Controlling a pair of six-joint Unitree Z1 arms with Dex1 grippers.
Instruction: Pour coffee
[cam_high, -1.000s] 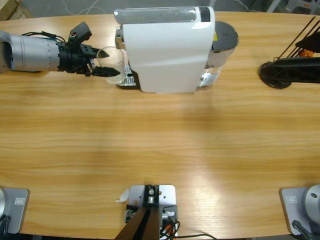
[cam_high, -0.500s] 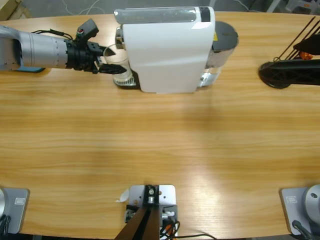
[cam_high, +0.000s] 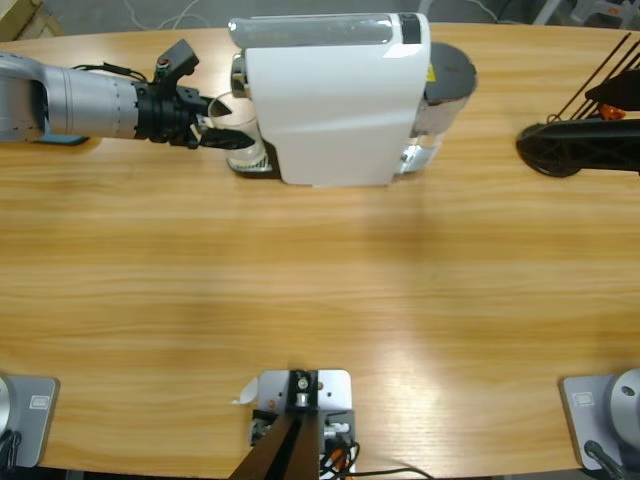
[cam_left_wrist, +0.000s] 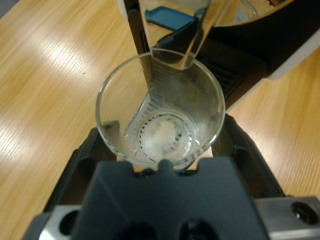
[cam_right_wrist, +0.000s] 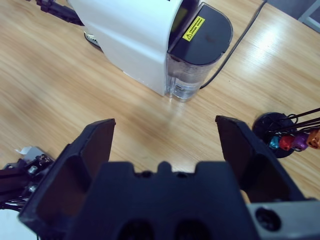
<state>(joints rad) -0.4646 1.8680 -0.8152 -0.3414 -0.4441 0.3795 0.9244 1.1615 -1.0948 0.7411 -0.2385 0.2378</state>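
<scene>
A clear glass tumbler (cam_left_wrist: 160, 105) sits between the two jaws of my left gripper (cam_left_wrist: 162, 135), which is shut on it. The glass stands upright over the drip tray (cam_left_wrist: 225, 75), under the spout of the white coffee machine (cam_high: 335, 100). Its bottom looks pale and no coffee shows in it. In the high view my left gripper (cam_high: 222, 125) reaches in from the left and the glass (cam_high: 240, 128) is half hidden by the machine's front. My right gripper (cam_right_wrist: 165, 125) hangs open well above the table, holding nothing, and shows at the right edge of the high view.
The machine (cam_right_wrist: 130, 35) has a dark-lidded water tank (cam_right_wrist: 192, 60) at its back, with a cable running off behind it. A black capsule stand (cam_high: 565, 145) with coloured capsules (cam_right_wrist: 295, 140) stands at the far right. Bare wood stretches in front of the machine.
My left gripper carried the glass right and back, in against the machine's front under the spout. Over the last half second it barely moved.
</scene>
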